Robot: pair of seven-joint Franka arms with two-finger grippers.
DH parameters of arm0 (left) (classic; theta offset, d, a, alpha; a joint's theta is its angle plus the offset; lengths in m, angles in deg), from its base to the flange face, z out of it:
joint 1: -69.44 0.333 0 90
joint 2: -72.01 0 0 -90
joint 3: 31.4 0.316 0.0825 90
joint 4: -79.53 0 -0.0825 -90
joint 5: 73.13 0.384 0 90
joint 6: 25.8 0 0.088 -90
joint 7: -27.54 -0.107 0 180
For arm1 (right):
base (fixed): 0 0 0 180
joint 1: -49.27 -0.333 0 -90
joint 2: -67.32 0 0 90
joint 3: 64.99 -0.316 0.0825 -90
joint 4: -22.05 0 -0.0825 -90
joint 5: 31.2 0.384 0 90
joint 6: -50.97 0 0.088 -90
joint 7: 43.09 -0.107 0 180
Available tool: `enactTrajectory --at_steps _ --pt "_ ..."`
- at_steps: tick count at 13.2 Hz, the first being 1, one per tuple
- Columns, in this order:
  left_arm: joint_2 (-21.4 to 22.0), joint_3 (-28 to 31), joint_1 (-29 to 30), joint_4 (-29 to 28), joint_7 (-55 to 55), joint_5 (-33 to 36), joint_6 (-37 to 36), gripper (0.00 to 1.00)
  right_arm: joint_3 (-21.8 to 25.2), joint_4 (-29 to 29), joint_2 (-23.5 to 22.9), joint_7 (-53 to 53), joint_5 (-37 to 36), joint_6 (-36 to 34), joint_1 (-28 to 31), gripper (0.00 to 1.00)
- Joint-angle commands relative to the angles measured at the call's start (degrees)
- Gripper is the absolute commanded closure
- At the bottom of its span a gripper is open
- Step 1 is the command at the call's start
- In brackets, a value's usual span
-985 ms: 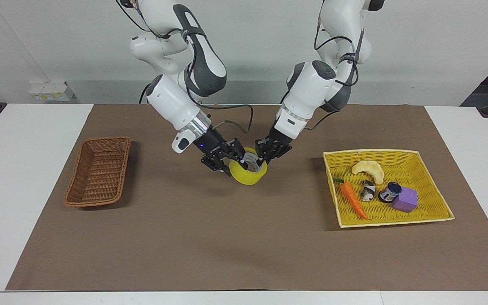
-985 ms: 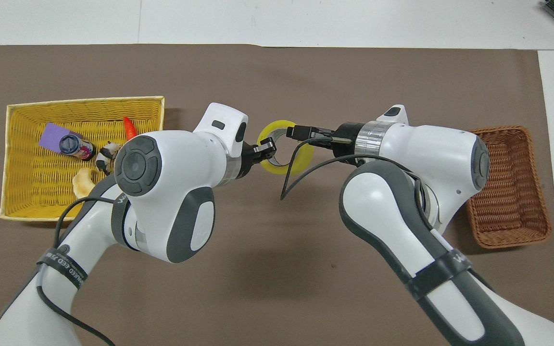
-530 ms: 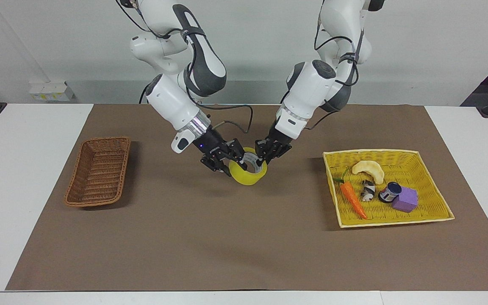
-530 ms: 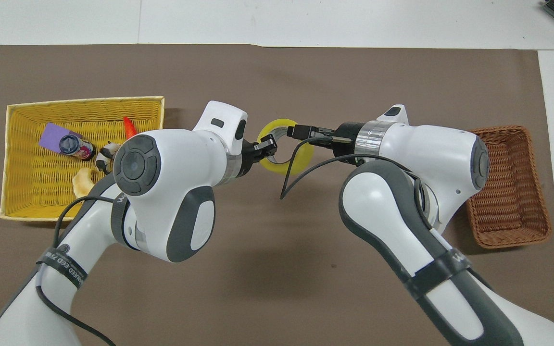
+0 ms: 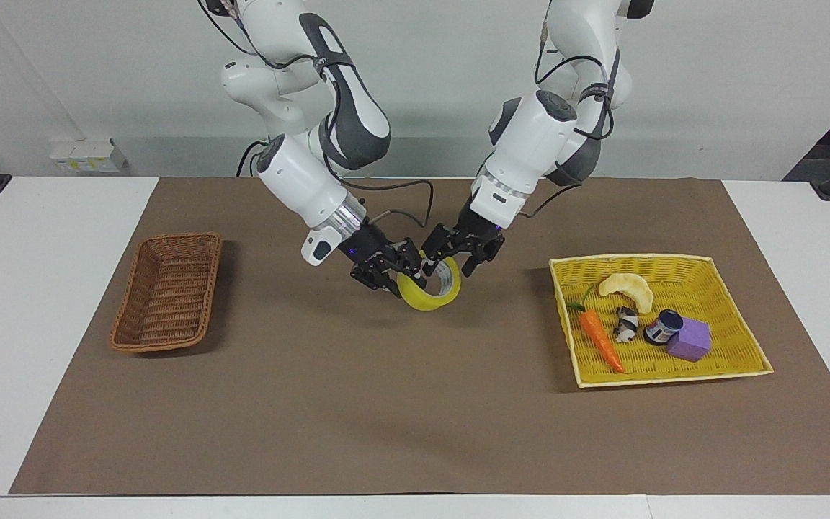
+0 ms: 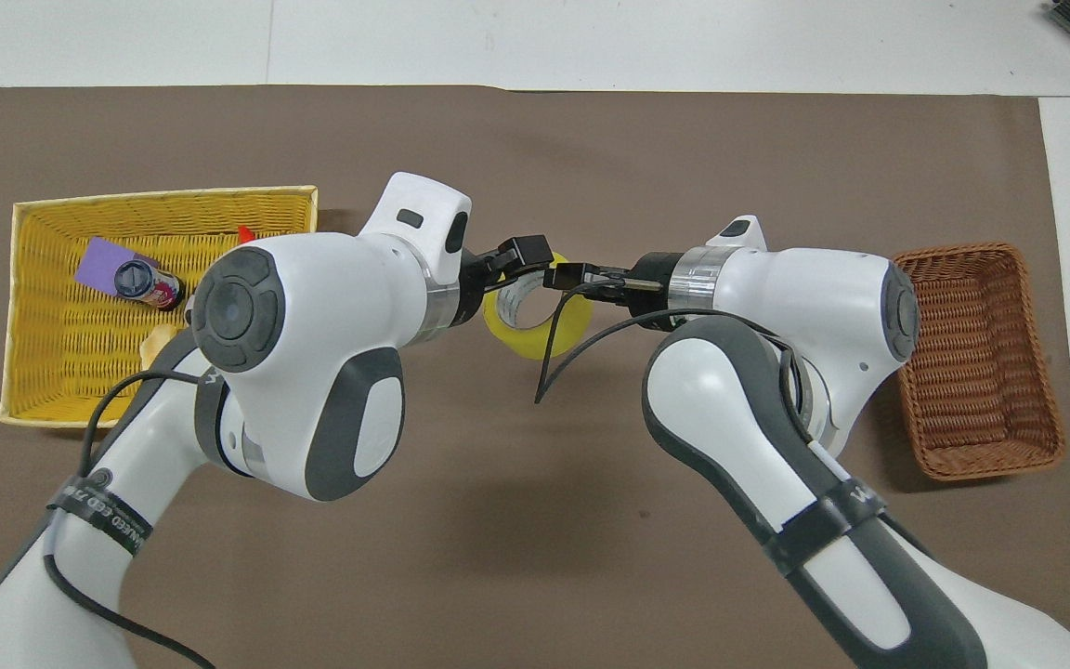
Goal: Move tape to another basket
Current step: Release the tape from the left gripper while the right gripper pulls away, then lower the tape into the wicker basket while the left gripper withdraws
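Observation:
The tape (image 5: 429, 294), a yellow roll with a white core, hangs tilted a little above the middle of the brown mat. My right gripper (image 5: 411, 272) is shut on the roll's rim at the side toward the right arm's end. My left gripper (image 5: 457, 252) stands open just over the roll's other side, its fingers (image 5: 434, 244) spread and off the tape. From overhead, the tape (image 6: 535, 325) shows between the right gripper (image 6: 561, 276) and the left gripper (image 6: 509, 265). The brown wicker basket (image 5: 168, 292) (image 6: 976, 358) lies empty at the right arm's end.
A yellow woven tray (image 5: 631, 258) (image 6: 163, 195) sits at the left arm's end, holding a carrot (image 5: 600, 340), a purple block (image 5: 689, 340), a small jar (image 5: 663, 327), a pale curved piece (image 5: 627, 290) and a small black-and-white figure (image 5: 627, 324). Bare brown mat lies between tape and basket.
My left gripper has opened and let go of the tape and lifted slightly. The right gripper has closed tighter on the rim, and the roll still hangs tilted.

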Motion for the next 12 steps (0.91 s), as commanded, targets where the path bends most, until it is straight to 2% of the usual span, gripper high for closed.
enactTrajectory --at_steps 1,4,7,9,12 --pt "3.1 0.1 5.7 -0.1 -10.4 1.9 -7.5 0.00 0.1 -0.3 0.7 -1.5 -3.6 -4.4 2.1 1.00" --pt "5.1 0.0 11.3 -0.1 -22.0 5.7 -12.9 0.00 0.1 -0.2 0.8 -1.5 -7.9 -8.9 5.8 1.00" --pt "6.2 0.1 15.6 0.0 -31.2 13.3 -16.3 0.00 0.2 0.5 1.3 -1.5 -12.2 -13.5 10.7 1.00" --pt "7.7 0.1 19.0 0.2 -37.9 14.3 -19.6 0.00 0.3 0.9 1.7 -1.5 -14.5 -16.7 13.7 1.00" --pt "9.9 0.1 22.6 2.5 -43.0 15.9 -24.9 0.00 0.3 5.0 1.7 -1.7 -21.7 -26.1 18.7 1.00"
